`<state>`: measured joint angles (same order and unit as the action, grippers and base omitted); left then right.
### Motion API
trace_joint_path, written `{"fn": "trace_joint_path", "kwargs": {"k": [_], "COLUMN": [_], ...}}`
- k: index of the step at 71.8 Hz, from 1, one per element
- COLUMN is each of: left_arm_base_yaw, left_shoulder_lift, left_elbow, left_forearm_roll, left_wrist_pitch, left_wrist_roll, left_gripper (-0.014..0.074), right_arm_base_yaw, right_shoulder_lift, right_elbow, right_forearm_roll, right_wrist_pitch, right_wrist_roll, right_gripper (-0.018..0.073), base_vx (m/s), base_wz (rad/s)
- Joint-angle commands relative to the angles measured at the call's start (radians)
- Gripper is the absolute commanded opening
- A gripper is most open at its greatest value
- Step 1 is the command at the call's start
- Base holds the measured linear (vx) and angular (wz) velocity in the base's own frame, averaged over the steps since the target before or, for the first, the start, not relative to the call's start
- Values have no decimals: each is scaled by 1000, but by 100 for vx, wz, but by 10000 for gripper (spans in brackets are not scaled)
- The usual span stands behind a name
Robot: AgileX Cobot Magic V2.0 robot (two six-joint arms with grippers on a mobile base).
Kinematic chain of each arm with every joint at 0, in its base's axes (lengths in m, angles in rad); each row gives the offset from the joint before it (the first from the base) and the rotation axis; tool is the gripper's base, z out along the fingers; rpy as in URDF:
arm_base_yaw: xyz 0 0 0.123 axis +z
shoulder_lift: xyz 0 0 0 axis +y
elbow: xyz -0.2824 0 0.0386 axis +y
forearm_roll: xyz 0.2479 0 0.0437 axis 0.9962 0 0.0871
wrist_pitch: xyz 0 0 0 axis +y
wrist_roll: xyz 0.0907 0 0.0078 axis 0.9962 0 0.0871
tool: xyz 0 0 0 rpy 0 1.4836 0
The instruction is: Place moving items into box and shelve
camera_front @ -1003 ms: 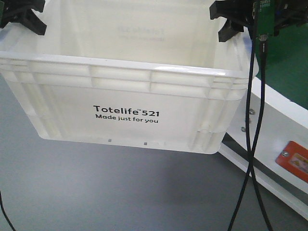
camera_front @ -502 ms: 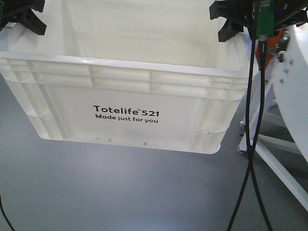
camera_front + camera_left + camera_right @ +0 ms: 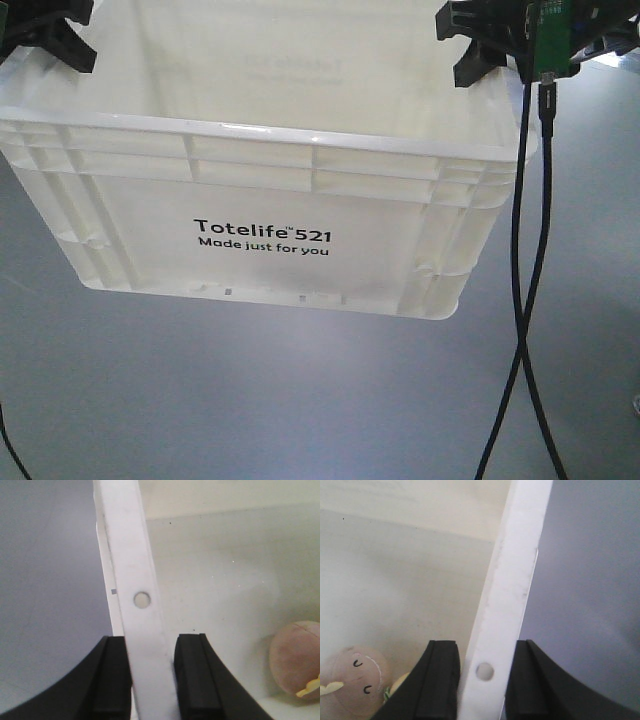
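Over a grey floor (image 3: 300, 400), the cream box (image 3: 260, 240) printed "Totelife 521" hangs held up. The left gripper (image 3: 152, 650) is clamped on the box's left rim and the right gripper (image 3: 485, 652) on its right rim. A round pink toy (image 3: 295, 655) lies inside the box.

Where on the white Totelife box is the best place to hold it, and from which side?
Grip the box by its rim at the two opposite ends, coming from above. The rim tops a thin upright wall, so each gripper can straddle it, one finger inside, one outside, as the left gripper and right gripper do.
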<state>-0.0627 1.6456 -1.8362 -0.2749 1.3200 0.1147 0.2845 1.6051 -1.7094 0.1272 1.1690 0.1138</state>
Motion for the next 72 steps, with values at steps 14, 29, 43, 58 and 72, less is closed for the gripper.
{"fn": "trace_joint_path", "kwargs": {"k": [14,29,43,58,72], "left_arm_base_yaw": [-13,-13,-13,-13,-13], "left_shoulder_lift": [-59,-59,-59,-59,-59], "left_elbow": [-45,-45,-45,-45,-45], "left_forearm_roll": [-132,-132,-132,-132,-131], "left_wrist_pitch": [-99,-99,-99,-99,-99], "left_wrist_roll": [13,13,13,13,13], "left_gripper": [-17,-17,-17,-17,-17], "right_arm_base_yaw": [10,10,10,10,10], "right_shoulder_lift": [-57,-57,-57,-57,-57], "right_elbow": [-38,-38,-38,-38,-38], "right_forearm_roll": [106,106,106,106,106], "right_wrist_pitch": [-114,-113,-111,-111,-108], "right_wrist_roll": [-42,-42,-42,-42,-42], "right_gripper": [-12,-12,-12,-12,-12], "base_vx": [16,18,20,22,24], "base_wz": [60,68,75,80,79]}}
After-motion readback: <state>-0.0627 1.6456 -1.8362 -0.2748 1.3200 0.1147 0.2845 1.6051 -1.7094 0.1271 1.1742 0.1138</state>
